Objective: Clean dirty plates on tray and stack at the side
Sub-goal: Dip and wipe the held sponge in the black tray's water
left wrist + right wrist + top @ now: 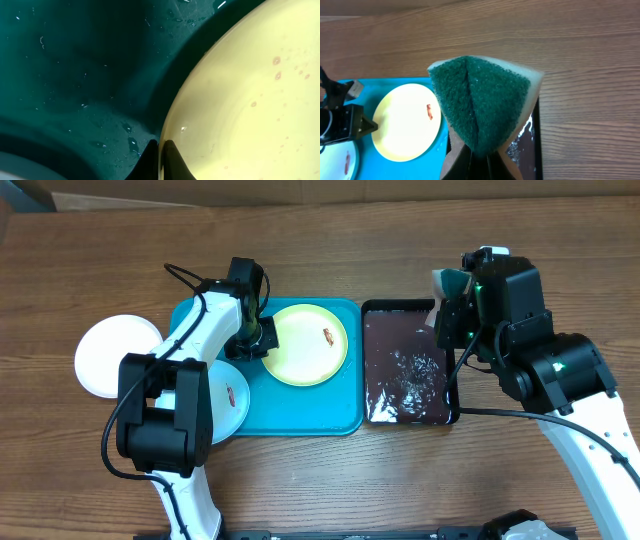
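Both pairs of jaws are closed tight: the left gripper (161,152) pinches the rim of the yellow-green plate (310,345) at centre frame, the right gripper (479,164) squeezes a sponge (480,100), and scrubbing might slip that thin pinch.

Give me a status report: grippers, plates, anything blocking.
Left gripper shut on rim of yellow-green plate, on tray. Right gripper shut on sponge, over black pan edge. Nothing seen blocking.

We lose much of the pale blue plate (226,406) under the left arm (165,395). Beside the left gripper (160,146) the yellow-green plate (240,100) runs off-frame. The sponge (480,100) masks the fingertips of the right gripper (479,163).
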Available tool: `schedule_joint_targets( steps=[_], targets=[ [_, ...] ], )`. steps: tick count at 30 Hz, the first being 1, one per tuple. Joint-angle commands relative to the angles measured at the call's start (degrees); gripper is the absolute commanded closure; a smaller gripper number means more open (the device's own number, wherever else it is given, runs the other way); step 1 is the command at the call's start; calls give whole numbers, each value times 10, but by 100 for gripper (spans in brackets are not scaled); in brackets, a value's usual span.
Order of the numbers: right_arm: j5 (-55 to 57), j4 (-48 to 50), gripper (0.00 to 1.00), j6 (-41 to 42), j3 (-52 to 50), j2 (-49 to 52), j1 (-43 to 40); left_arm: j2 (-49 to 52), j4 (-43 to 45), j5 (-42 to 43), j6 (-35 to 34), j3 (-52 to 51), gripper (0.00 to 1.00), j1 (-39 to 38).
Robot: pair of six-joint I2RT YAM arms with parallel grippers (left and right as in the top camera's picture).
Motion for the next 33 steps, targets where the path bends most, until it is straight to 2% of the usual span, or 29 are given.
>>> schedule_joint_targets(
  steps=[1,16,22,28,33],
  targets=[
    [-11,6,96,1,3,-6,3,6,0,-23,9,-7,96,0],
    [-11,-35,96,1,2,9,3,6,1,-23,9,-7,96,0],
    [-11,-82,96,1,2,95,3,6,0,-23,9,-7,96,0],
    [-35,-41,96,2,-4,187,3,6,1,-23,9,-7,96,0],
    [-34,-10,96,31,-4,220,3,6,1,-23,9,-7,96,0]
  ],
)
